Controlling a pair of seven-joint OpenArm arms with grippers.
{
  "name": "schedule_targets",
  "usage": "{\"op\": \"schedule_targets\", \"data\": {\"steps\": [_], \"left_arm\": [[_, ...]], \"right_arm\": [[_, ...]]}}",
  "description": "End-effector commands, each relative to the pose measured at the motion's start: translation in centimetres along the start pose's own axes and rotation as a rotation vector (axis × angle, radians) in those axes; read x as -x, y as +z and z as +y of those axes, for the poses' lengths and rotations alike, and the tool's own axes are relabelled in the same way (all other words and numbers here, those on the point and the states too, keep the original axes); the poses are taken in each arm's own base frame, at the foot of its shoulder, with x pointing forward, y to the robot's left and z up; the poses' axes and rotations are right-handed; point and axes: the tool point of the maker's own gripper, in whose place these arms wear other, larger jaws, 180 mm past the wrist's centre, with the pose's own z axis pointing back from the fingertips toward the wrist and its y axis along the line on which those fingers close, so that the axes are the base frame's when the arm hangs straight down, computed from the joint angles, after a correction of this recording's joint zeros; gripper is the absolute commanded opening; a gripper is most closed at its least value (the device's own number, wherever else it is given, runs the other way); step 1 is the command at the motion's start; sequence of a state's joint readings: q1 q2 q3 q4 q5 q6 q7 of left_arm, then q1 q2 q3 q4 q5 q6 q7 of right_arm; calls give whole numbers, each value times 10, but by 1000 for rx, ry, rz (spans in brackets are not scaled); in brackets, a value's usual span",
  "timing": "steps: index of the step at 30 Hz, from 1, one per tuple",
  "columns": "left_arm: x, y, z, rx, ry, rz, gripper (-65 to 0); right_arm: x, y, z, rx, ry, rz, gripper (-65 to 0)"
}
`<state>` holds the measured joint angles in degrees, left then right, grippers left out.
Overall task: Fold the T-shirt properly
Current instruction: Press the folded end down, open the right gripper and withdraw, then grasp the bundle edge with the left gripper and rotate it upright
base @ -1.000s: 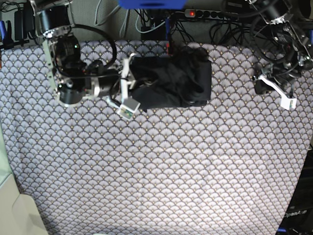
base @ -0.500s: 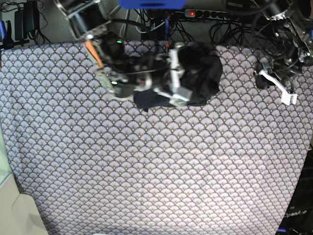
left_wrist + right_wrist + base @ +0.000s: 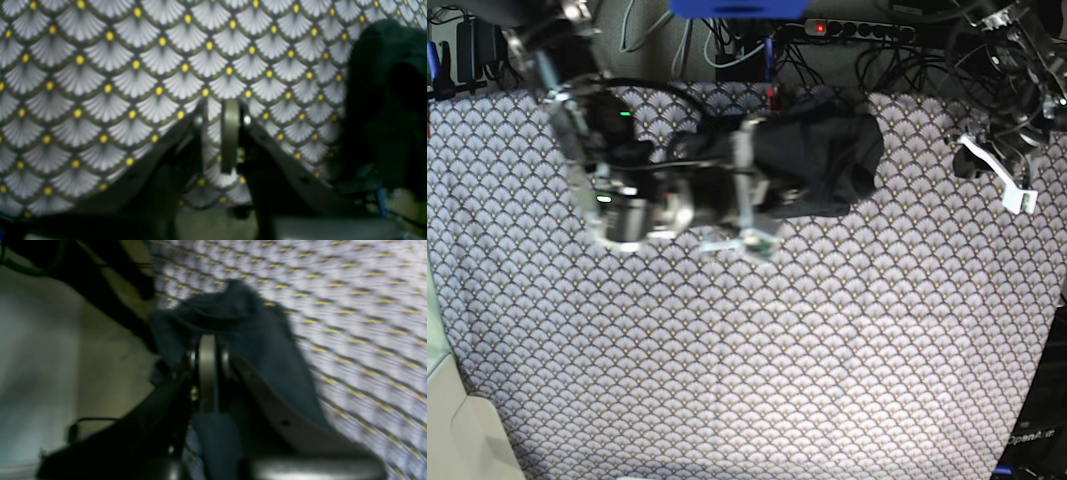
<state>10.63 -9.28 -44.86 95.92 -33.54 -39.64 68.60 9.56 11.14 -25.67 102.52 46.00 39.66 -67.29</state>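
Observation:
The black T-shirt (image 3: 822,160) lies bunched in a lump at the far middle of the table. My right gripper (image 3: 755,190) is at the shirt's left end, blurred by motion. In the right wrist view its jaws (image 3: 206,340) are closed, with dark cloth (image 3: 253,333) behind and below them. My left gripper (image 3: 1015,198) hangs over the table's far right, apart from the shirt. In the left wrist view it (image 3: 217,110) is empty, with a narrow gap through which the tablecloth shows.
The grey scallop-print tablecloth (image 3: 777,350) covers the table. A power strip (image 3: 857,28) and cables run behind the far edge. A dark blurred mass (image 3: 383,100) fills the right of the left wrist view; I cannot tell what it is.
My right arm swung right over the shirt, then came back left. The shirt went from a flatter rectangle to a lump pushed rightward. My left gripper barely moved.

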Motion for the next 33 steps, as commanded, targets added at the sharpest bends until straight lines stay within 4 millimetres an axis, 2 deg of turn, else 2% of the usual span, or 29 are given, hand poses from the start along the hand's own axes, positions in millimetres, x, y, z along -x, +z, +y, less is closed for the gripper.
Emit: {"op": "schedule_targets", "data": {"steps": [1, 3, 7, 10, 12, 15, 17, 20, 24, 29, 33], "left_arm": [[-27, 10, -5, 15, -41, -91, -584], [-38, 19, -14, 28, -72, -128, -584], [-39, 29, -29, 26, -172, -84, -585], [-21, 38, -19, -36, -238, 22, -638], [-4, 38, -11, -83, -275, 109, -650], [14, 33, -8, -126, -359, 217, -650], [28, 24, -17, -127, -439, 296, -650], [39, 7, -42, -94, -554, 362, -650], [43, -15, -79, -55, -676, 399, -650], [52, -28, -105, -88, -777, 441, -650], [57, -48, -124, -59, -793, 471, -650]], "right_arm": [[-2, 11, -4, 24, 11, -21, -640], [9, 27, -14, 75, -2, -8, -640], [46, 69, -43, 200, -54, 59, -644], [77, 103, -60, 301, -126, 95, -644], [97, 131, -73, 382, -174, 120, -644], [112, 161, -83, 471, -225, 122, -644], [120, 177, -87, 520, -257, 117, -644], [125, 186, -88, 548, -284, 108, -644], [128, 182, -85, 541, -298, 105, -644], [132, 177, -81, 531, -317, 103, -644], [133, 176, -78, 527, -321, 105, -644]]}}
